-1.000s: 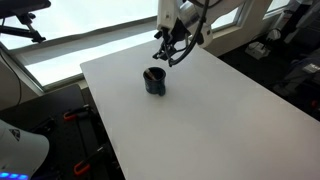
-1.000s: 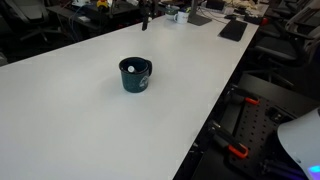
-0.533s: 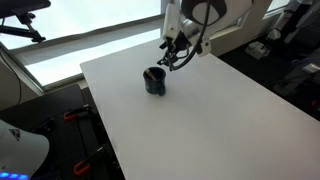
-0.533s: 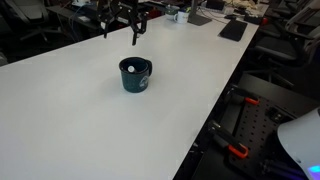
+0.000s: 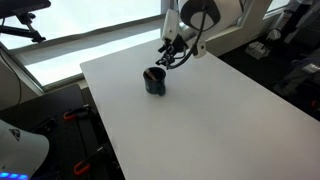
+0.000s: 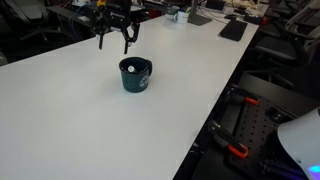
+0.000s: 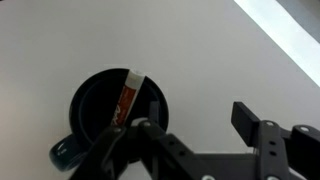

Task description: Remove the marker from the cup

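Note:
The dark navy cup (image 5: 154,81) stands on the white table in both exterior views (image 6: 135,75). In the wrist view the cup (image 7: 95,100) holds the reddish-orange marker (image 7: 126,97), which leans against the rim with a white end up. My gripper (image 5: 168,57) is open and empty. It hovers above and just behind the cup (image 6: 113,40). In the wrist view its fingers (image 7: 200,112) are spread, one over the cup's rim, one over bare table.
The white table (image 5: 200,110) has edges close on some sides only. A window ledge (image 5: 60,50) lies behind it. Desks with clutter (image 6: 200,15) stand at the far end. Dark equipment with red clamps (image 6: 245,130) sits below the table's side.
My gripper has moved toward the cup and lowered; it now hangs close over it, still open. The cup and marker have not moved.

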Controlling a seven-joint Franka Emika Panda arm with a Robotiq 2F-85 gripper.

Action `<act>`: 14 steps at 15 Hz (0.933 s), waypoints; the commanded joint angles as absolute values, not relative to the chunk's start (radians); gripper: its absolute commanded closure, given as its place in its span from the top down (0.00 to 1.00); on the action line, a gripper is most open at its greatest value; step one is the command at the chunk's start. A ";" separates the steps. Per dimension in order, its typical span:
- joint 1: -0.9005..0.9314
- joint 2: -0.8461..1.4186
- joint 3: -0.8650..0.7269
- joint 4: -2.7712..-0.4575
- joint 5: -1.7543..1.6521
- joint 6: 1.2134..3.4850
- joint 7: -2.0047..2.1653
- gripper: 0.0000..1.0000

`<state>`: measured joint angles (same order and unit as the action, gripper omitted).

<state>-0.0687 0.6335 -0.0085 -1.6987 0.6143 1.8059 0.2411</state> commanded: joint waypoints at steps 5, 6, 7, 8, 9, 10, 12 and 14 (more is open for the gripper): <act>-0.043 0.613 -0.013 -1.761 0.622 1.870 0.310 0.80; -0.043 0.609 -0.014 -1.773 0.622 1.874 0.311 0.81; -0.044 0.606 -0.014 -1.785 0.623 1.876 0.310 0.80; -0.045 0.605 -0.014 -1.794 0.623 1.872 0.309 0.79; -0.044 0.599 -0.015 -1.809 0.624 1.876 0.311 0.77; -0.044 0.593 -0.016 -1.822 0.625 1.877 0.310 0.80; -0.045 0.577 -0.017 -1.854 0.627 1.882 0.306 0.82; -0.045 0.558 -0.019 -1.884 0.629 1.891 0.307 0.81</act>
<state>-0.0551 0.6297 -0.0111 -1.7982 0.6143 1.8552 0.2824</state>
